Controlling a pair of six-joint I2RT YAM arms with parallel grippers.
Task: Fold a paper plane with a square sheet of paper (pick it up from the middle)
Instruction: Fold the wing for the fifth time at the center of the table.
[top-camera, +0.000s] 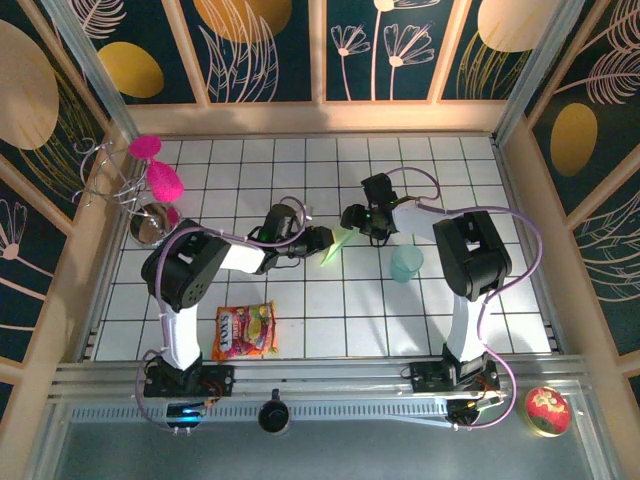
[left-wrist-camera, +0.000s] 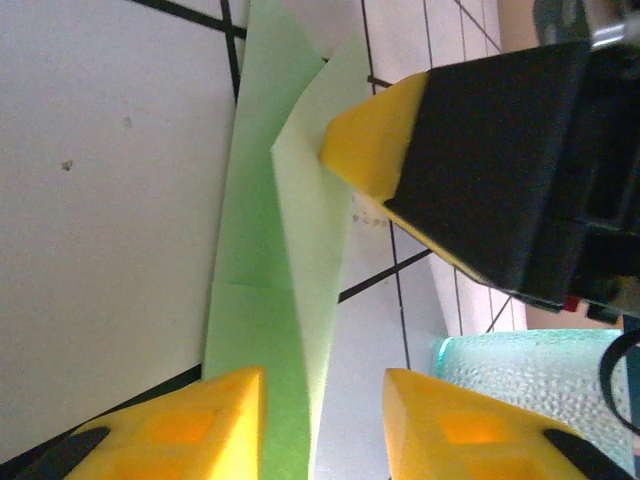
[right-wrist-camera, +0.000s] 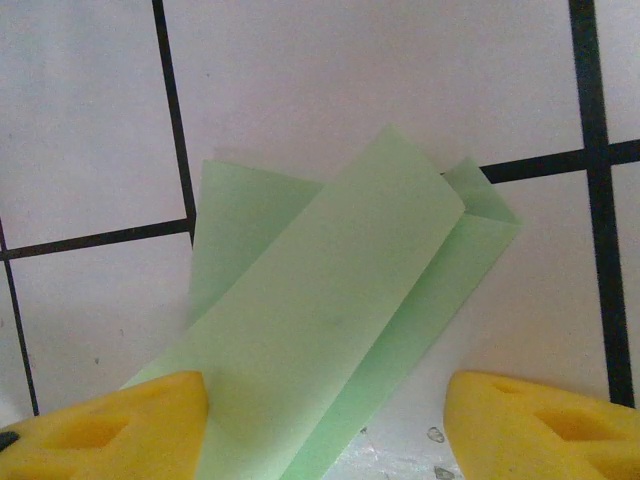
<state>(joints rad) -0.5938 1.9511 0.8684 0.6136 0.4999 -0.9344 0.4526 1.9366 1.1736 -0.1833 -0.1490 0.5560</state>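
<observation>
So the green paper (right-wrist-camera: 330, 330) is thin and matt with crisp creases. The yellow pads (right-wrist-camera: 540, 420) on the right gripper (right-wrist-camera: 325, 385) look like matt foam or rubber, can't tell which. The teal cup (left-wrist-camera: 530, 390) is translucent plastic with a pebbly surface. The table (right-wrist-camera: 400, 80) is smooth white with a slight sheen, and the snack bag (top-camera: 245, 330) is glossy wrapper plastic.

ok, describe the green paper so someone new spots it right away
Start at the white grid table, about its middle. Just left of the upright translucent teal cup lies the folded paper. It is the only thin, pale mint-green thing there, creased into long flaps.
</observation>
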